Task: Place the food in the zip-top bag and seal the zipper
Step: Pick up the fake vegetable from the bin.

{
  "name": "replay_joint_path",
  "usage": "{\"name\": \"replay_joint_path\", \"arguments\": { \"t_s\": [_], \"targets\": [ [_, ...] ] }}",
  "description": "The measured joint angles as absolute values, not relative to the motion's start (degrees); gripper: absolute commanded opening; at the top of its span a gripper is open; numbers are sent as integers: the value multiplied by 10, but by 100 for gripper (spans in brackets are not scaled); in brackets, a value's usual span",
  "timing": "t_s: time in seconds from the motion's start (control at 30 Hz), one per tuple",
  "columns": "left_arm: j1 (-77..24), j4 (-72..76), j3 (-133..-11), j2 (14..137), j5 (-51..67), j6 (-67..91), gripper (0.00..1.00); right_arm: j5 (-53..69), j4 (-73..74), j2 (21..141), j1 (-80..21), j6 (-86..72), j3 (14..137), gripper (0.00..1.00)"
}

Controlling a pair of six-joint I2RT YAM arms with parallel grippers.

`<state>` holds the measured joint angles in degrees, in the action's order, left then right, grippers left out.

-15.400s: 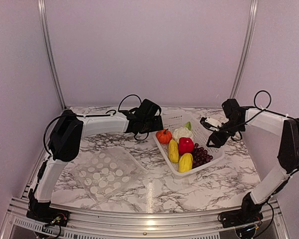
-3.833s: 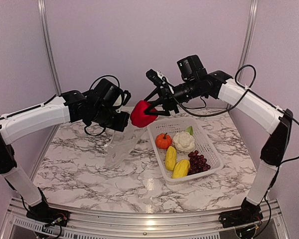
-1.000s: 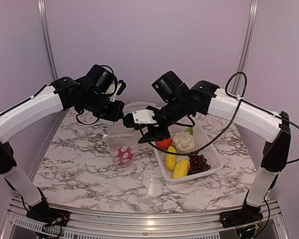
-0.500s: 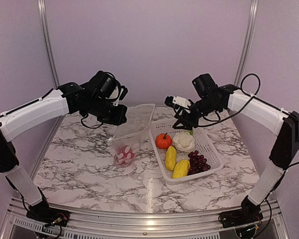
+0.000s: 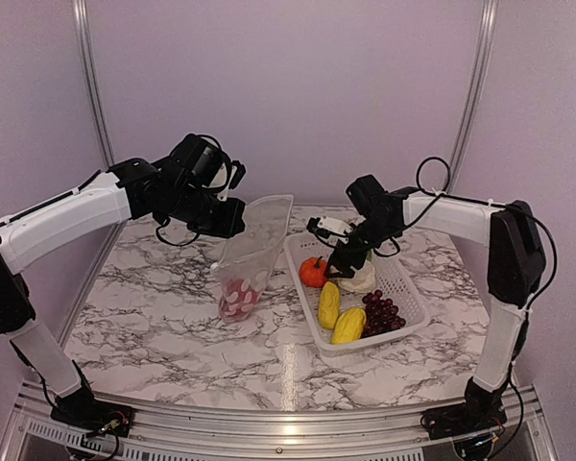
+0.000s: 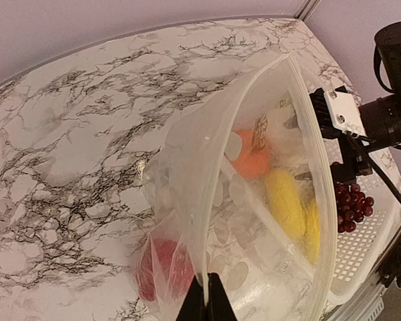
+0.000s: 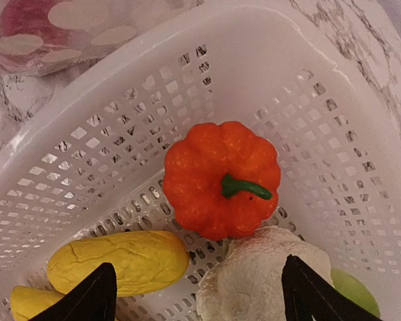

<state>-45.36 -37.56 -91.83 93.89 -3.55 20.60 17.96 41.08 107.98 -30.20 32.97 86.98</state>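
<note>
— How far along?
— One piece in: the pepper lies at the bottom of the bag, whose rim the left jaws pinch.
— What's left?
— Pumpkin, cauliflower, grapes and two yellows sit in the basket at its 3 o'clock. The right jaws gape empty above them (zipper unsealed).

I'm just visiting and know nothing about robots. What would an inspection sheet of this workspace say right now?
Surface: marble-patterned table.
Job's things: zip-top bag held up, mouth open, red piece inside; pumpkin, cauliflower, two yellow pieces, grapes in white basket.
Clutter: nothing seen.
Grippers: left gripper shut on bag edge; right gripper open above pumpkin and cauliflower.
Cables: black cables loop off both arms.
Surroundings: plain lilac walls, metal rails.
</note>
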Motion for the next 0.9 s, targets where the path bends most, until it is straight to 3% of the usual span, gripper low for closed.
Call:
{"name": "replay_joint_path", "arguments": {
  "t_s": [0.07,0.33,0.73,0.83,0.9],
  "targets": [
    [-454,-376,-918,939,-37,206,0,174,399,1105,-302,321,873,97],
    [-454,-375,-917,938,-35,206,0,176,371,1173,-302,301,903,98],
    [-454,-362,-895,920,-30,210,0,199,312,1188,-305,284,903,93],
    [-454,-362,-895,920,-30,215,0,201,304,1202,-307,281,903,89],
    [-454,-361,-895,920,-30,217,0,200,304,1209,-309,280,903,80]
  ]
}}
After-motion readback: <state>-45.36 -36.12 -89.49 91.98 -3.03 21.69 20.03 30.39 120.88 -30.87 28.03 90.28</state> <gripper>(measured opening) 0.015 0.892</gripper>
